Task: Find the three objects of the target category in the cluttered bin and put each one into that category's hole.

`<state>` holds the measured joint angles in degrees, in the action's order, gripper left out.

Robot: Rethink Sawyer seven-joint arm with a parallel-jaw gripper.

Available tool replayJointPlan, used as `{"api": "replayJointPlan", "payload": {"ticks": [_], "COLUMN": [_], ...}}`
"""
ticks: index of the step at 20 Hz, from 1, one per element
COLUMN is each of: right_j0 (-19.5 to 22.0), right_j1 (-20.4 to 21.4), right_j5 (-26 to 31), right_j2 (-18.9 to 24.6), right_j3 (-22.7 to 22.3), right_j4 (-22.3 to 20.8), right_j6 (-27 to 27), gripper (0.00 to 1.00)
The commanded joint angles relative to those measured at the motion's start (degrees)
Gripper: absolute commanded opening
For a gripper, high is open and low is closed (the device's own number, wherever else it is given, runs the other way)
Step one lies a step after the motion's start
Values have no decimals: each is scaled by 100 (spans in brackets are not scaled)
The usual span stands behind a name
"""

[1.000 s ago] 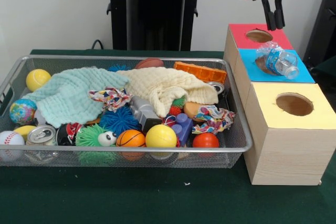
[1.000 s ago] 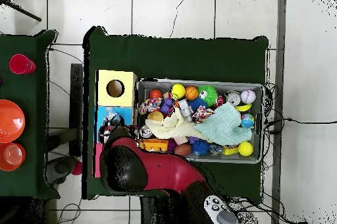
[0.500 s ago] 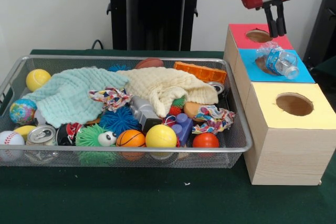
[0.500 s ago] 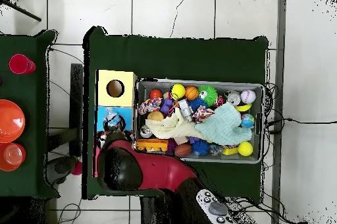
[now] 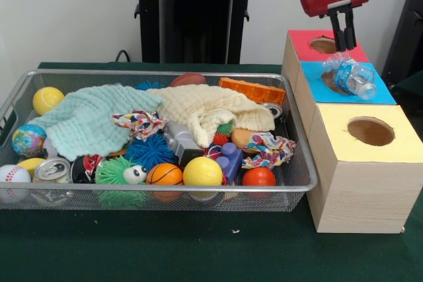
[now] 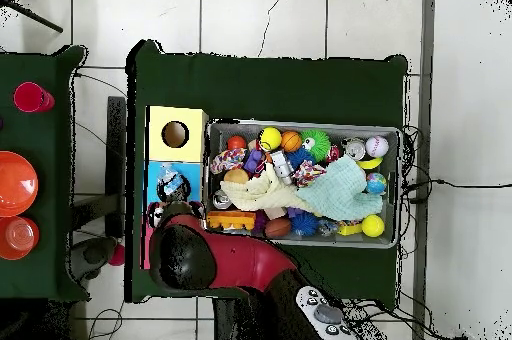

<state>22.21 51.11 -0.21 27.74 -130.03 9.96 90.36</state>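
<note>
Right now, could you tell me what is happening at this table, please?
The Sawyer arm's gripper hangs empty above the red and blue box tops. A crumpled clear bottle lies across the blue-surround hole, on top rather than dropped in. The wire mesh bin beside the boxes is full of balls, cloths, toys and cans.

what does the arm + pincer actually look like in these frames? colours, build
Front view: the pincer is two slim black fingers hanging from a glossy red, rounded housing with a black block on top and a small silver bracket where the fingers mount. Overhead view: the arm is bulky, red shell with a large black rounded joint, plus a grey panel with round buttons near the base. Loose cables visible on the floor.
</note>
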Motion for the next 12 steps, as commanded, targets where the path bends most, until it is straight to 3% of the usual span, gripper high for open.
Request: {"api": "replayJointPlan", "payload": {"ticks": [1, 7, 12], "right_j0": [-10, -132, 72], "right_j1": [-131, -115, -205], "right_j5": [475, 373, 172], "right_j2": [-247, -456, -136], "right_j3": [12, 130, 52], "right_j4": [-218, -338, -305], "right_j6": [740, 685, 917], "gripper": [0, 0, 0]}}
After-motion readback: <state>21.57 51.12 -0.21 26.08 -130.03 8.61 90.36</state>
